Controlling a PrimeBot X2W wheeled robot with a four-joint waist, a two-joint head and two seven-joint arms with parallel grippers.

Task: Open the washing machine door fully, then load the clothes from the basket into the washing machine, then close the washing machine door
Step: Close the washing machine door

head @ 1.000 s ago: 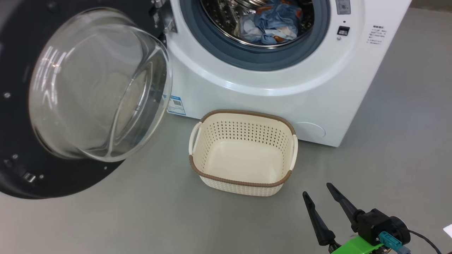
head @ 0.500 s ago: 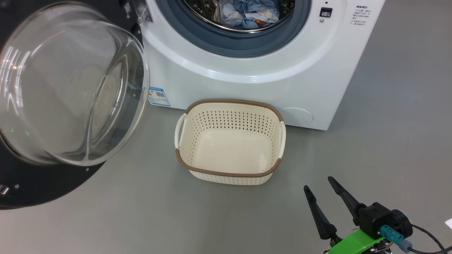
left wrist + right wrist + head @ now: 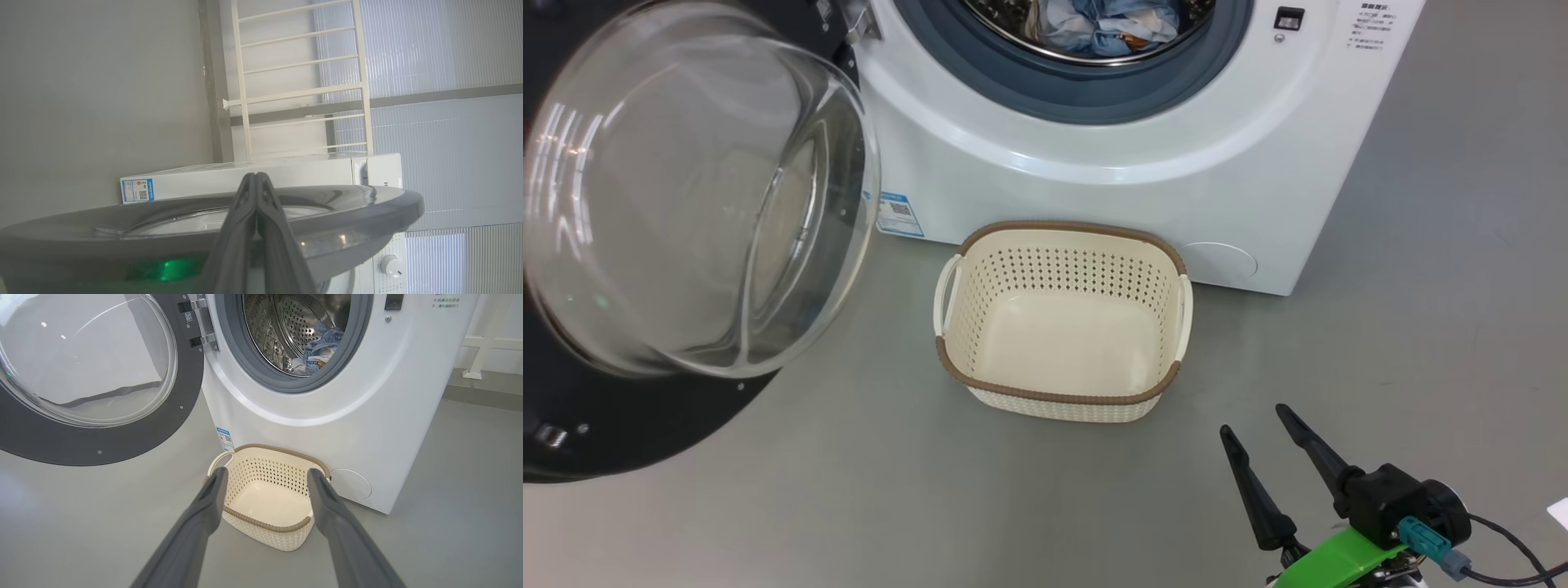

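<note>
All clothes (image 3: pixel 1107 24) lie in the washing machine (image 3: pixel 1094 196) drum and the basket (image 3: pixel 1054 398) in front is empty, so door-closing looks next. The washing machine door (image 3: pixel 645 433) stands wide open at the left. The left gripper (image 3: pixel 256 179), pinched together at its outer face, would need to push it round, while the right gripper (image 3: pixel 1253 418) gapes idle.

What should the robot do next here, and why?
Probably start swinging the washing machine door shut with the left gripper, which sits shut by the door's outer face. The basket is empty, the clothes lie inside the washing machine, and the door stands wide open, so closing seems all that remains.
</note>
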